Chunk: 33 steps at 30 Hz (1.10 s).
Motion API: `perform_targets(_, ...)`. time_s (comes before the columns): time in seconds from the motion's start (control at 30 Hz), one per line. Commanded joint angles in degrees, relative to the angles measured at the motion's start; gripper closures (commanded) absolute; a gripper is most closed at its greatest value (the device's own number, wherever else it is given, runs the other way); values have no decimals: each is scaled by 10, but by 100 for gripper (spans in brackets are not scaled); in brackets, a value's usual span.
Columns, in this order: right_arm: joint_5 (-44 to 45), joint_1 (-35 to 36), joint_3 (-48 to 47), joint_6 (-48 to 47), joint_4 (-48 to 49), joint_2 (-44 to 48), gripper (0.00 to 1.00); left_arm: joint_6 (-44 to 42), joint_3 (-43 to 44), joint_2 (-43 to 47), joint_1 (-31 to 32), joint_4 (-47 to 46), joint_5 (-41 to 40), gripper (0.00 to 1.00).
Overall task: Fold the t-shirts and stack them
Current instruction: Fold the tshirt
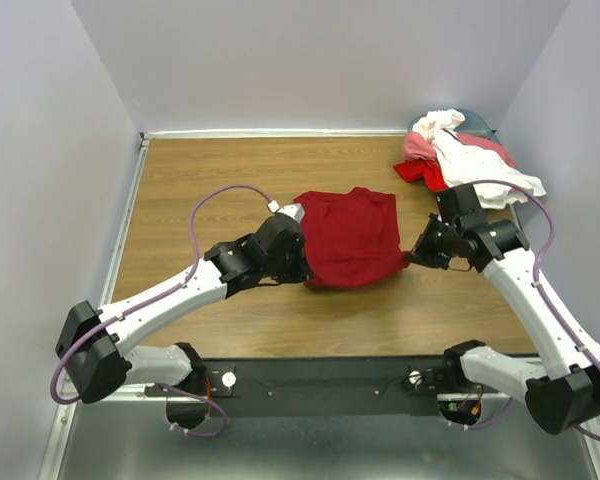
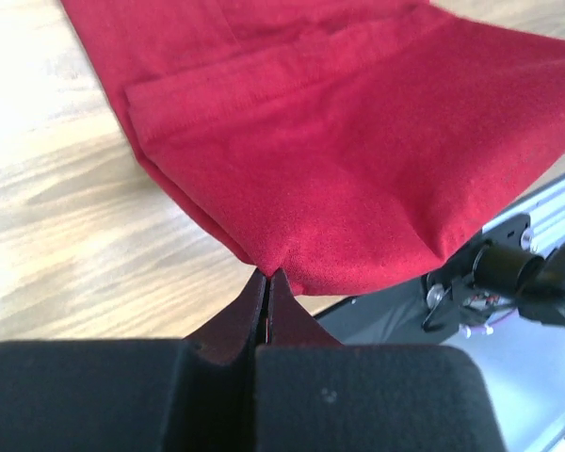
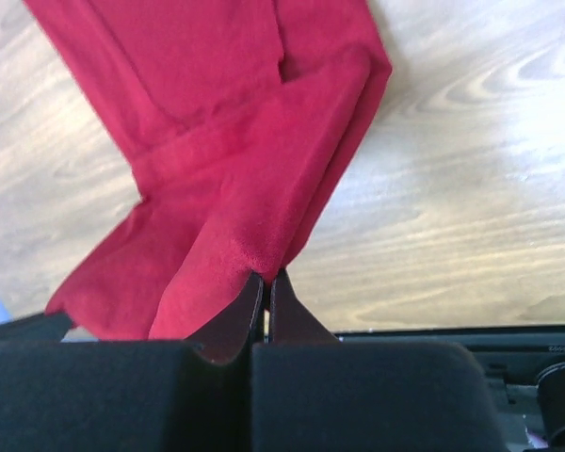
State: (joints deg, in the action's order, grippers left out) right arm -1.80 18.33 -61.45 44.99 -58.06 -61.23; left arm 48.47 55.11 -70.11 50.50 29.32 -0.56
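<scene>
The large dark crimson t-shirt hangs partly folded over the middle of the table, stretched between both grippers. My left gripper is shut on its near left corner; the wrist view shows the cloth pinched at the fingertips. My right gripper is shut on its near right corner; its wrist view shows the cloth pinched at the tips. A pile of other t-shirts, white, lighter red-pink and teal, lies at the far right corner.
The wooden table is walled by pale panels at the back and sides. A black rail with the arm bases runs along the near edge. The left arm's purple cable loops over the table.
</scene>
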Motion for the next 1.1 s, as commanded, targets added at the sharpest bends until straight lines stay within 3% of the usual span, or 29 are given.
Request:
perform_targets(0.0, 58, 2, -45, 4, 31, -24, 99, -13, 28, -12, -13, -20, -30, 100)
perform_targets(0.6, 132, 1, -170, -58, 58, -165, 99, -72, 59, -39, -107, -65, 3, 100)
perform_targets(1.07, 164, -3, -249, -93, 87, -282, 99, -129, 108, -125, -163, -95, 41, 100)
